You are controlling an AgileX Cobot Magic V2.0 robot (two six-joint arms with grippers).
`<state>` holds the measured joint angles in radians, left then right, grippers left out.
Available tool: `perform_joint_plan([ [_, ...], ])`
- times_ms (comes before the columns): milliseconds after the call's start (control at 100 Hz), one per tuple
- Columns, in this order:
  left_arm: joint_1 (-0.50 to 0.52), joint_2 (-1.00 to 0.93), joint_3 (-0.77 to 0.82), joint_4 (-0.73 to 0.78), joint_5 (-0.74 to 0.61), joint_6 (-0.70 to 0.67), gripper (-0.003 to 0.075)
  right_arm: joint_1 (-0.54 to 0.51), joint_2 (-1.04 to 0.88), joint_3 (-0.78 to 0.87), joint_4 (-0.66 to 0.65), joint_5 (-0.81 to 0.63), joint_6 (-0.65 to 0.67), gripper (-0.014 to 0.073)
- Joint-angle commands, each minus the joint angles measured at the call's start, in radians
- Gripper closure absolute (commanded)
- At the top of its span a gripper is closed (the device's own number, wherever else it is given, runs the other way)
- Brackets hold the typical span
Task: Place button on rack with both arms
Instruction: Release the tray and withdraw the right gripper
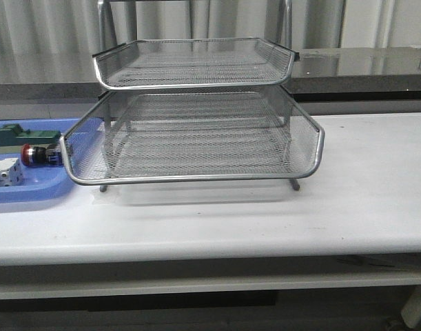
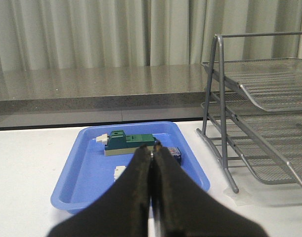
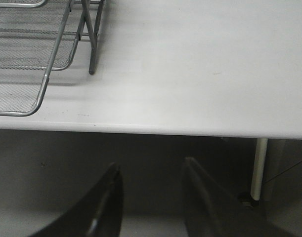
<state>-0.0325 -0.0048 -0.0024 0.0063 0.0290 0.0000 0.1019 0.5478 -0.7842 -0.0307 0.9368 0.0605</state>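
Observation:
The button (image 1: 40, 155), red-capped with a blue rear block, lies in the blue tray (image 1: 31, 189) at the left, just beside the rack's lower tier. The silver wire-mesh rack (image 1: 196, 138) stands mid-table. In the left wrist view my left gripper (image 2: 153, 146) is shut and empty, short of the tray; its fingers hide most of the button, only the blue rear block (image 2: 175, 154) showing. My right gripper (image 3: 151, 166) is open and empty, above and in front of the table's front edge, with the rack's corner (image 3: 42, 94) off to one side. Neither arm shows in the front view.
The blue tray (image 2: 81, 182) also holds a green block (image 2: 128, 142) and a white block (image 2: 120, 173). A grey counter (image 1: 362, 65) and curtains run behind the table. A table leg (image 3: 259, 168) stands near my right gripper.

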Motion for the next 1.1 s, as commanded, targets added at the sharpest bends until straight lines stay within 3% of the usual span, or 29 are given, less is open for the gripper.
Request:
perform_joint_plan([
  [0, 0.003, -0.031, 0.055, -0.006, -0.088, -0.011, 0.0741, -0.001, 0.002, -0.02, -0.015, -0.06, 0.001, 0.0458],
  [160, 0.003, -0.031, 0.055, -0.006, -0.088, -0.011, 0.0741, -0.001, 0.002, -0.02, -0.015, -0.06, 0.001, 0.0666],
  [620, 0.003, -0.031, 0.039, -0.012, -0.099, -0.011, 0.0741, -0.001, 0.002, -0.02, -0.015, -0.06, 0.001, 0.0662],
  [740, 0.003, -0.031, 0.001, -0.093, -0.092, -0.011, 0.0741, -0.001, 0.002, -0.02, -0.015, -0.06, 0.001, 0.0662],
  [1090, 0.003, 0.181, -0.34, -0.104, 0.173, -0.011, 0.0741, -0.001, 0.002, -0.02, -0.015, -0.06, 0.001, 0.0662],
])
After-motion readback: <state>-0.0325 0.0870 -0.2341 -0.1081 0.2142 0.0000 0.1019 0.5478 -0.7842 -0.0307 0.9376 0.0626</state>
